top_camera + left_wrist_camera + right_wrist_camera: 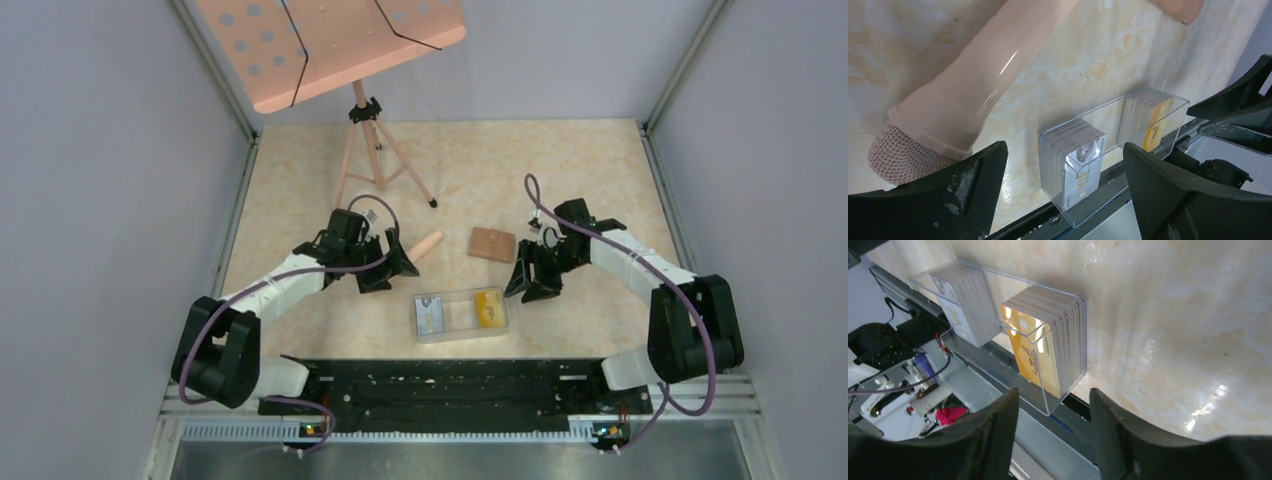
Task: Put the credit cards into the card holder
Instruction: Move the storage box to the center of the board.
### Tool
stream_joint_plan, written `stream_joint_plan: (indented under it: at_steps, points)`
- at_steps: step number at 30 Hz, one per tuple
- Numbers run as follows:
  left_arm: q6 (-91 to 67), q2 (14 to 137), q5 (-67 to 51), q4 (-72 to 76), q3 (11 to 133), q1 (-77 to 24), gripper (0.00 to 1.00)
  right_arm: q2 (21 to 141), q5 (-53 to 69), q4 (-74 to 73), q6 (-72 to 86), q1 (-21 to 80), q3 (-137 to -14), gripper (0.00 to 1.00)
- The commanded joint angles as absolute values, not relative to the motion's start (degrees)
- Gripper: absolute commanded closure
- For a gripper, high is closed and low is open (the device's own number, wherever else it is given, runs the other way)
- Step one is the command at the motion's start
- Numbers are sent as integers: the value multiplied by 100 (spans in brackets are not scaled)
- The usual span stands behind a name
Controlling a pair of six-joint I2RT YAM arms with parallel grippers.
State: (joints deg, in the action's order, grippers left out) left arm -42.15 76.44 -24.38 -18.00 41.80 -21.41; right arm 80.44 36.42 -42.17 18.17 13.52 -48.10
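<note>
**Two-arm set-up, no card in hand.** The credit cards lie in two stacks inside a clear box at the near middle of the table. A grey-blue stack sits on the left and a yellow stack on the right, with bare floor between them. The brown card holder lies flat just beyond the box, apart from it. The left claw is spread wide and empty. The right claw is parted more narrowly, also empty, near the box's right end. We judge the step in hand to be the approach to a stack. To do it well, we would drop one finger into the gap between the stacks, pinch only the top card, and lift straight up so the light box does not tip.
</note>
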Motion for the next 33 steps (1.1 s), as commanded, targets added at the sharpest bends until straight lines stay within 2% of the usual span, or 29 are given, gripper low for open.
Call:
stream_joint_plan:
  at_steps: [1,8,15,20,23,28,33]
  points:
    - [-4333,7758,-2298,-1607,4211,-2308,9,8568,3930,-4436,1644,1564,-5069,51]
    - [-4360,7968,-2424,-1709,4236,-2508,15,9300,4035,-4517,1622,2003,-5446,61]
    - [-4386,8208,-2541,-1745,4256,-2608,24,9770,3875,-4532,1749,2243,-5871,76]
    - [-4404,8408,-2650,-1663,4406,-2606,36,10123,3687,-4581,1848,2258,-6388,89]
    - [-4388,8610,-2737,-1657,4555,-2605,44,10365,3608,-4537,1932,2276,-6714,91]
    - [-4271,8877,-2522,-1959,4968,-2599,45,10752,3445,-4426,2055,2367,-7268,91]
    - [-3952,9094,-1614,-2788,5634,-2601,44,11031,3301,-4115,2096,2469,-7523,90]
